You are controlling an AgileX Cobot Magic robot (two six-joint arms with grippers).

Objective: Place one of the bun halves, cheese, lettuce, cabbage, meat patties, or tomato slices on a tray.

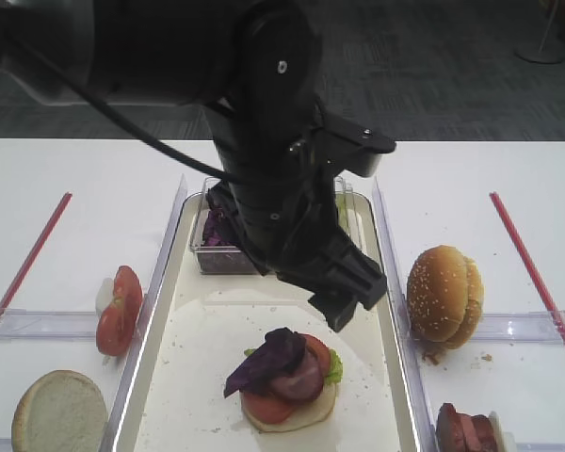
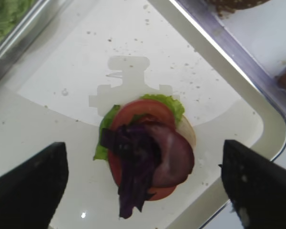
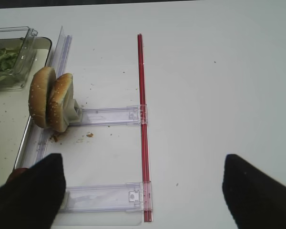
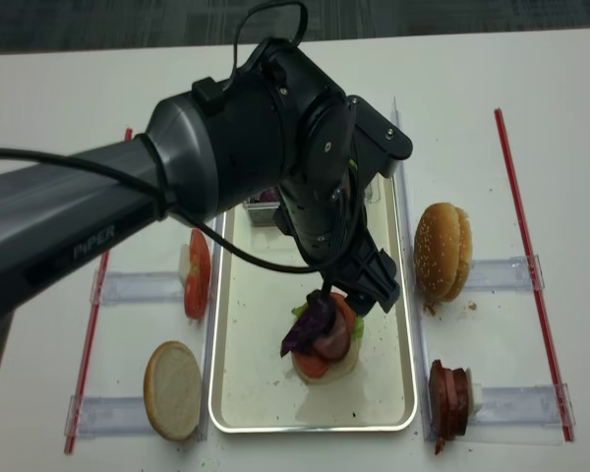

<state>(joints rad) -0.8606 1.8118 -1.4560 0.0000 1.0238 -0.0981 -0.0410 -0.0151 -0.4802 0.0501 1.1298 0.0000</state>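
Two end effectors are on this rig, and the left end effector (image 2: 143, 181) is the one at work: it hangs over the tray (image 1: 169, 273) with its fingers spread wide and nothing between them, released. Directly beneath it sits the stack (image 2: 145, 155) on the tray floor: a pale bun base, lettuce (image 2: 170, 102) peeking out at the edges, a tomato slice (image 2: 142, 112), a meat patty (image 2: 171, 157) and a piece of purple cabbage (image 2: 133, 171) draped over the top. The stack appears to be resting free, with no finger touching it.

Judging from this, the placing seems done and the step in hand is getting clear. To do that well, the arm should rise straight up before swinging sideways, since the cabbage leaf lies loose and a brushing finger could drag it off the pile. If another piece is wanted, the spare parts lie on the bench: tomato slices (image 1: 119, 311) and a flat bun half (image 1: 59, 412) to the left of the tray, sesame bun halves (image 1: 443, 294) and patties (image 1: 466, 431) on the racks to the right.

The left arm reaches in from the far left, elbow high, wrist bent steeply down over the tray's middle, hiding much of the clear box (image 1: 224, 256) behind it. The right end effector (image 3: 143, 186) hovers over bare bench near a red strip (image 3: 143, 119), fingers apart and holding nothing.
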